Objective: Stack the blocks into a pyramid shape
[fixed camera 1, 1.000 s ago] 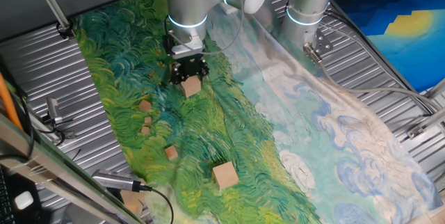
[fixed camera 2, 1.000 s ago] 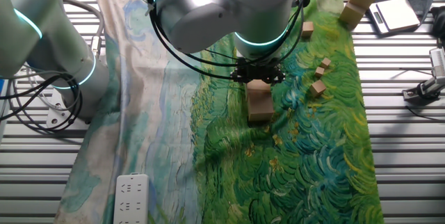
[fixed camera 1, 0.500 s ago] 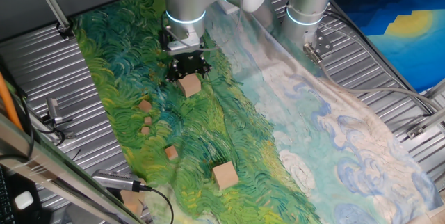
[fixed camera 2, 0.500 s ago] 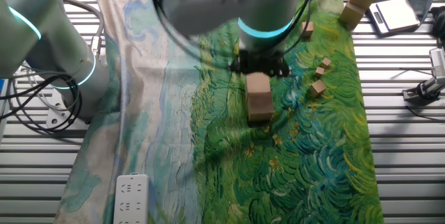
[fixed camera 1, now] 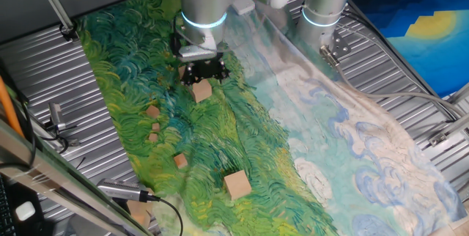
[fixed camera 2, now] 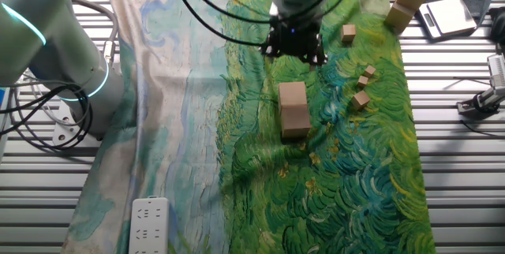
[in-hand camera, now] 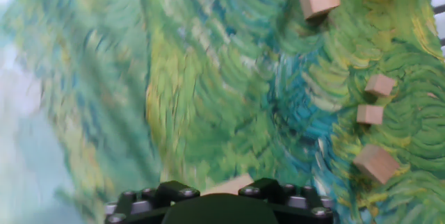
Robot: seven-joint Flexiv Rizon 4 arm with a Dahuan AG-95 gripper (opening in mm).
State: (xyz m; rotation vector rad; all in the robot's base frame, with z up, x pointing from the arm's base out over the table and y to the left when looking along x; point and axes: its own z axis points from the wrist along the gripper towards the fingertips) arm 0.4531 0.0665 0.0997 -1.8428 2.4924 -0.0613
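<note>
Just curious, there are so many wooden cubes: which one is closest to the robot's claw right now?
The two light-tan wooden cubes standing side by side just below the black gripper. The small cubes lie apart, farther along the green painted cloth.

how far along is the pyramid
Early. Done: two big blocks stand side by side. In hand: nothing; the claw hangs open above them. Left: another big block and the small blocks lie loose on the cloth.
</note>
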